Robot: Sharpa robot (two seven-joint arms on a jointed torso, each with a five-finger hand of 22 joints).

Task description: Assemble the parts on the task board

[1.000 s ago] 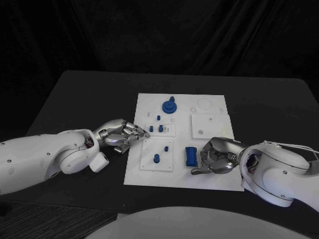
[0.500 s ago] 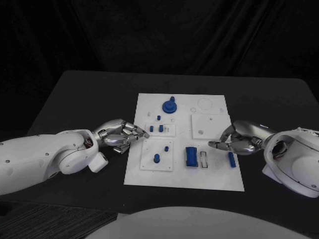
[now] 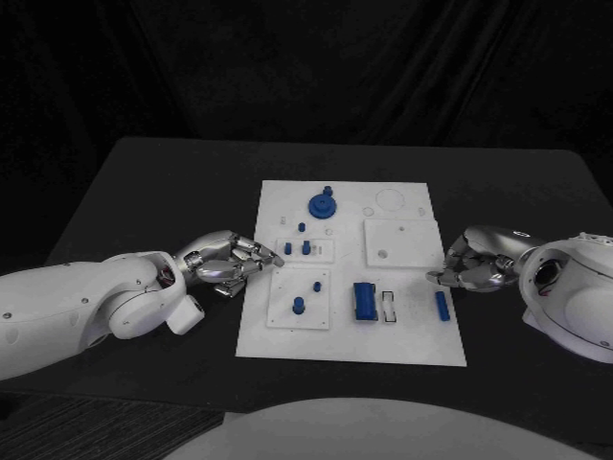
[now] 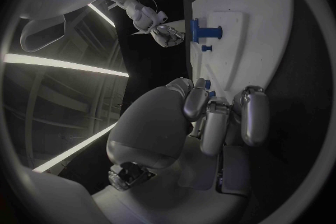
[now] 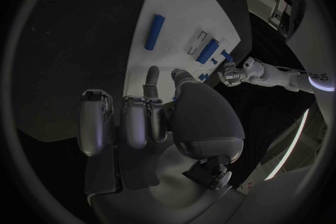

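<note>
**Head view: white board and blue parts between two hands**

The white task board (image 3: 351,331) lies flat at the middle of the black table (image 3: 155,172), carrying small blue parts: a round knobbed piece (image 3: 322,203) at its far end, short pegs (image 3: 297,248) left of centre, a rectangular block (image 3: 365,300) near the front and a slim bar (image 3: 442,305) lying loose at its right edge. The left hand (image 3: 228,262) rests at the board's left edge, fingers curled in and empty. The right hand (image 3: 475,262) is just beyond the right edge, fingers likewise curled, gripping nothing. Black drapes (image 3: 306,67) close the room behind.
</note>
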